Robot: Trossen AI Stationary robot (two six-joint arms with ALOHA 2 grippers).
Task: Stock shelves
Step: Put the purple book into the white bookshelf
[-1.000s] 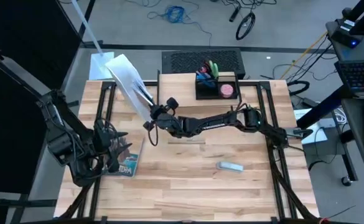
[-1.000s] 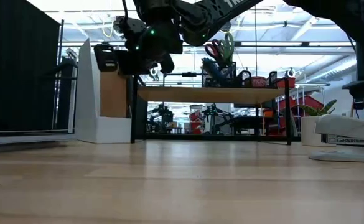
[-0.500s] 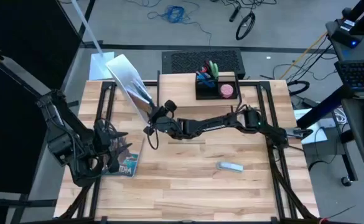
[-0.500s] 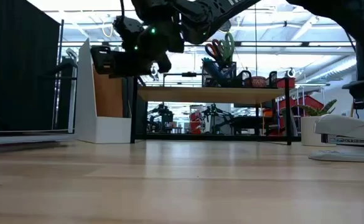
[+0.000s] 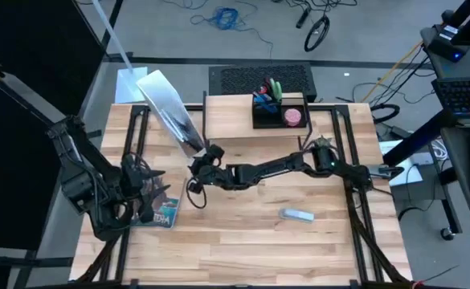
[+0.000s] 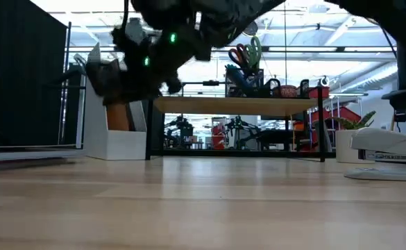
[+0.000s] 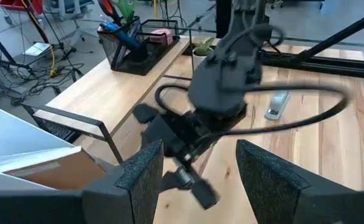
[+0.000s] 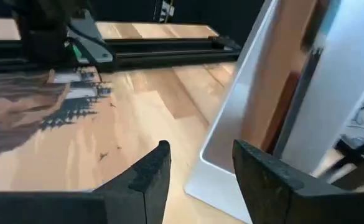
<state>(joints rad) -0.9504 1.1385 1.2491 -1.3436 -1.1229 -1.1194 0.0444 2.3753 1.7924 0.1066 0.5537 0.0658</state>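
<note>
Desk: pale wood planks with visible grain, framed by black rails.
Shelves: light-wood top, thin black legs.
File box just beside the right pincer: white outside, brown card within.
Organizer tray beyond the right pincer: black mesh, holding blue, green and red handles and something pink.
Book by the left pincer: teal and white, with dark tree silhouettes.
Arms: black.

No wording can be read with certainty anywhere. The book lying on the worktop under the left arm carries white lettering on its teal lower corner, too small to make out. In the right wrist view the same book shows a printed cover picture with small white marks, too blurred to read.
</note>
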